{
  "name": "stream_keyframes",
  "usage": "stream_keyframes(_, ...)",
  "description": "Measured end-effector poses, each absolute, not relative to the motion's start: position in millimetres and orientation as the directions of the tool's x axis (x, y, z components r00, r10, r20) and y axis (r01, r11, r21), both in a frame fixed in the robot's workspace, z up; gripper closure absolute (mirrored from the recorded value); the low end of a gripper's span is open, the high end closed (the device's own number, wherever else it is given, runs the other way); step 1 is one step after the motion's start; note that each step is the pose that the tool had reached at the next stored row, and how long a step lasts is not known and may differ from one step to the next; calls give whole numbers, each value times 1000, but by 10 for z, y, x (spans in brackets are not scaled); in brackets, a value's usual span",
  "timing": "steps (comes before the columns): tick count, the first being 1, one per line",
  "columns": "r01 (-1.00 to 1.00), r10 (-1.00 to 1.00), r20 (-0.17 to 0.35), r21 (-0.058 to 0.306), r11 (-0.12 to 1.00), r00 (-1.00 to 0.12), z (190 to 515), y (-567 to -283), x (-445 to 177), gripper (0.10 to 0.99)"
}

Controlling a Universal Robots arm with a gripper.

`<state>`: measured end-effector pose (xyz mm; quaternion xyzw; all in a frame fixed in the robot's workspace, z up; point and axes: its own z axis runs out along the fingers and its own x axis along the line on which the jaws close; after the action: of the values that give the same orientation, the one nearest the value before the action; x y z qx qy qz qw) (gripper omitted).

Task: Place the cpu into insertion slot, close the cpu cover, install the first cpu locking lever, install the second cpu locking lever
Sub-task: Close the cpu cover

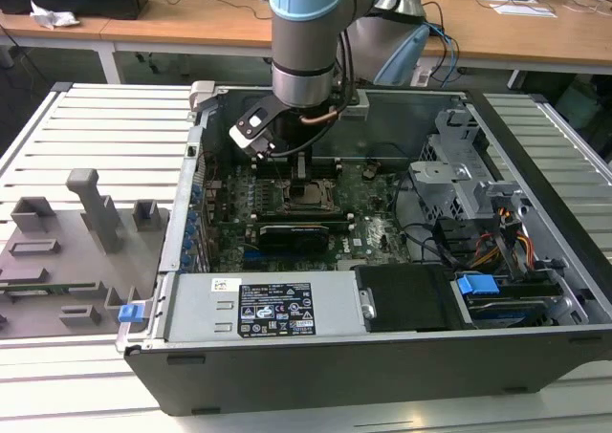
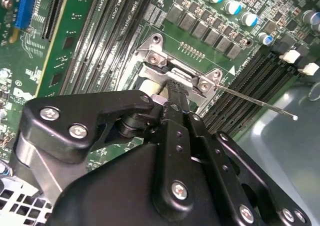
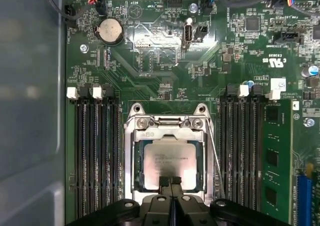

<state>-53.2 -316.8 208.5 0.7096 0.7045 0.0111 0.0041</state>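
The open computer case holds, nearest, a grey power supply with a black bay to the exterior view's right. Farther in, on the green board, sits the insertion slot. The cpu lies flat inside it, and the cpu cover is down around it as a frame. The gripper hangs just over the edge of the cpu and its cover, its fingers pressed together with nothing between them; whether they touch the metal cannot be told. A thin locking lever juts free from the slot's corner. Memory slots flank the socket. A metal drive cage stands at the exterior view's right.
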Motion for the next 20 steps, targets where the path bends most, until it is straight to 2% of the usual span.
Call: stream_keyframes(20,1000,1000,9,21,-7,7,2132,-3165,-398,980)
